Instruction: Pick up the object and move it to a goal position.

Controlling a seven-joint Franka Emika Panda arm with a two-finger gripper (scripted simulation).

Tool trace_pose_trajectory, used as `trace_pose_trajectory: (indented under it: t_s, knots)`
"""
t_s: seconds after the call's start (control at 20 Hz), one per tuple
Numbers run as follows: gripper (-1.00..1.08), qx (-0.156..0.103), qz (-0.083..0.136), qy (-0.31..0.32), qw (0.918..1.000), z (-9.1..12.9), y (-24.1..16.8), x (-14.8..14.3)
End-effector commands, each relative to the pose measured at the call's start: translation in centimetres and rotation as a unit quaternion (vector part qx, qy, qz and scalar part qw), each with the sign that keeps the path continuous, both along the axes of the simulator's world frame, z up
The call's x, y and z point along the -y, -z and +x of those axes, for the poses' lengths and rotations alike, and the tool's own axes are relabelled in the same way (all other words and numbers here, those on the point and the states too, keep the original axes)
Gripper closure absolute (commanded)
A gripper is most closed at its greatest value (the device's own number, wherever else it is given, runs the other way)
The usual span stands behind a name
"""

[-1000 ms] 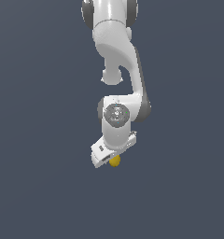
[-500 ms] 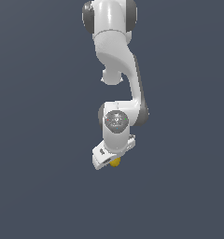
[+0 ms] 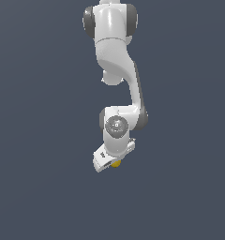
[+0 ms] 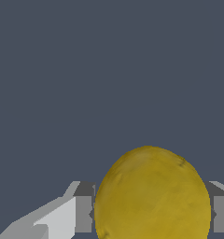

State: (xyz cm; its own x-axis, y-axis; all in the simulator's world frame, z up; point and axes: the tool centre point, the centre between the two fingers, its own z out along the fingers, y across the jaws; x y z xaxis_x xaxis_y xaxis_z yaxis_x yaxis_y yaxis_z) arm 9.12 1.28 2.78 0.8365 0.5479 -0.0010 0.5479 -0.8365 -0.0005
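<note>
The object is a small yellow-orange ball (image 3: pixel 116 163), slightly oval. In the exterior view it shows just under the white gripper (image 3: pixel 113 161) at the end of the arm, mostly hidden by the hand. In the wrist view the ball (image 4: pixel 152 196) is large and sits between the two grey fingers (image 4: pixel 83 214), which stand open on both its sides. The gripper (image 4: pixel 149 214) is open around the ball, which still rests on the grey ground.
The white arm (image 3: pixel 115 70) hangs down from the top of the exterior view. A plain dark grey surface (image 3: pixel 44 140) fills the surroundings in both views.
The gripper has moved down slightly over the ball, and the arm's upper links have shifted a little. The ball is not held yet.
</note>
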Motion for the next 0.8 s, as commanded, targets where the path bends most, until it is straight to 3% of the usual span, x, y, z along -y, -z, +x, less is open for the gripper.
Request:
trace_pose_trajectory:
  t_s: [0.0,0.75]
  knots:
    - [1.08,0.001,0.0,0.0,1.0,0.05,-0.04,-0.01]
    - [1.08,0.0,0.0,0.0,1.0,-0.42,-0.85,0.61]
